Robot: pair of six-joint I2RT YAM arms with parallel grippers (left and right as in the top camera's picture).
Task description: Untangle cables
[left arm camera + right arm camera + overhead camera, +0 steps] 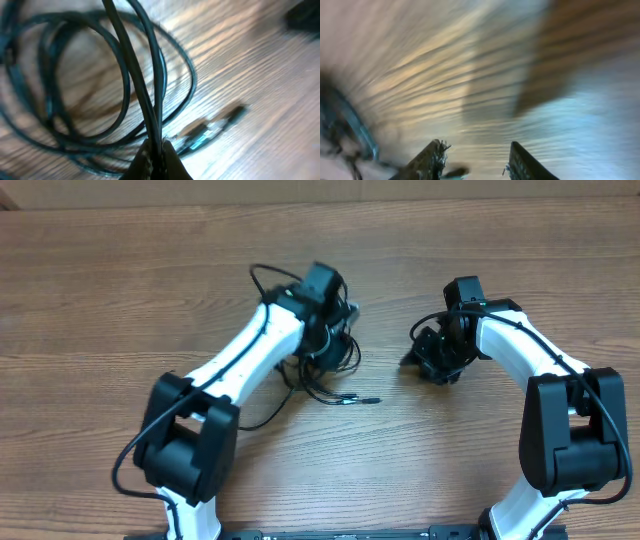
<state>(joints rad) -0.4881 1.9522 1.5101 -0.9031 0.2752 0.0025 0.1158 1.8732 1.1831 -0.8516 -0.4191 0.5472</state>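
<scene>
Two strands of cables (pixel 161 100) pinched by fully closed left end effector (pixel 159 157); other loops spread on table (pixel 120 280), centre-left. Right end effector (pixel 475 160) parted, nothing held. Step judged: strand separation. Next called for: pinched strands drawn clear of loops.

The overhead view was evenly lit and sharp. Motion blur smeared the right wrist view. In the left, the cables (pixel 161 85) were soft and the table (pixel 200 25) glared.
</scene>
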